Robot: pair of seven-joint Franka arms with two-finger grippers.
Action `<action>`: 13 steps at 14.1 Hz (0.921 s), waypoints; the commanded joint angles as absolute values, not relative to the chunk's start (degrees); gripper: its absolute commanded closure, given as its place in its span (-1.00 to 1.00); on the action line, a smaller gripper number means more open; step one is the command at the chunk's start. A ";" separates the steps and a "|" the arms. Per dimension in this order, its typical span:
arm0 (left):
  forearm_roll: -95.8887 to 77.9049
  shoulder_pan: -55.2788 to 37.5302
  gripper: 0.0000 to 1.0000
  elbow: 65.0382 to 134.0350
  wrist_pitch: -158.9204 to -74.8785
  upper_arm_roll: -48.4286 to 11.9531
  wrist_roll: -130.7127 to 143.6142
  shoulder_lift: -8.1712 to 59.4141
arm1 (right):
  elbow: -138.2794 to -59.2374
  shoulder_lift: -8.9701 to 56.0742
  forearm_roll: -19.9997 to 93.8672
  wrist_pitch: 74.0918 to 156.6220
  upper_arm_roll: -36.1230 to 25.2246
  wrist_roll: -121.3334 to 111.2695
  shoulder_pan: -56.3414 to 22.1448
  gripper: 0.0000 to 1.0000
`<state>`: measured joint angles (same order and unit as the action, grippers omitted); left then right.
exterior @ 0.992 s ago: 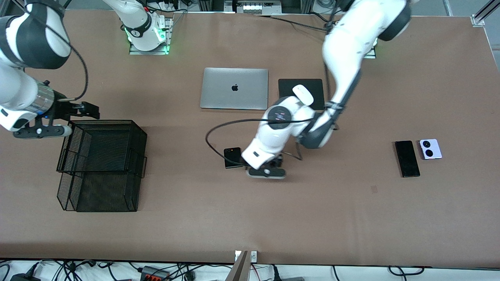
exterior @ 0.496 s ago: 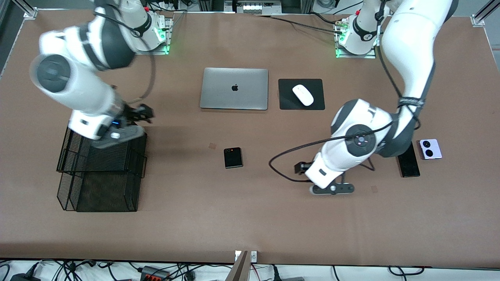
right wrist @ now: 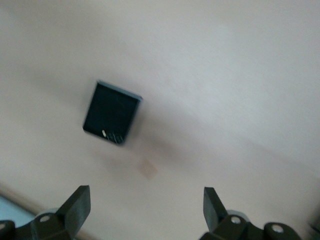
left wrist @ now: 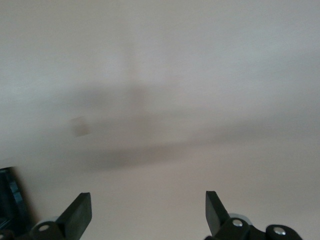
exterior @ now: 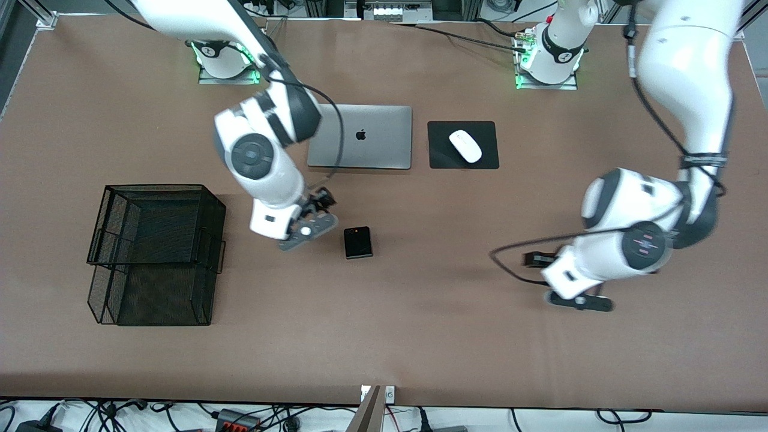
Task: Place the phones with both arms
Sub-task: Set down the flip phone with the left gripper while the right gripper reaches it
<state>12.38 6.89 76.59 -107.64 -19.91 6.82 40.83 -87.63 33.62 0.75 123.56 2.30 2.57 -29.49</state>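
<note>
Right gripper (exterior: 316,211) hangs over bare table just beside the square black phone (exterior: 357,242), toward the basket, jaws wide apart and empty; its wrist view shows the same phone (right wrist: 112,112) flat on the table ahead of the open fingers (right wrist: 77,206). Phone sits mid-table, well apart from the wire basket (exterior: 207,198) at the right arm's end. Left gripper (exterior: 537,259) is over empty table at the left arm's end, also spread open, holding nothing. The other two phones are hidden under the left arm. Step looks like the right arm's approach for pickup. Next move likely: centre jaws over the phone, drop down, close across its edges, then carry to the basket
</note>
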 commanded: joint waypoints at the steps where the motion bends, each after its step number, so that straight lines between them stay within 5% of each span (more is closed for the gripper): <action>1: 12.04 8.69 -1.00 84.62 -108.28 -16.97 2.21 35.69 | -85.34 38.66 1.32 129.53 1.76 9.38 -32.07 -1.00; 7: 9.94 11.43 -1.00 84.73 -108.81 -9.51 -8.17 35.95 | -85.34 44.90 1.49 142.62 1.76 14.50 -35.06 -1.00; 13: 8.35 11.51 -1.00 86.82 -115.12 -4.92 -16.31 35.60 | -86.13 46.93 0.88 143.09 1.23 20.04 -35.86 -1.00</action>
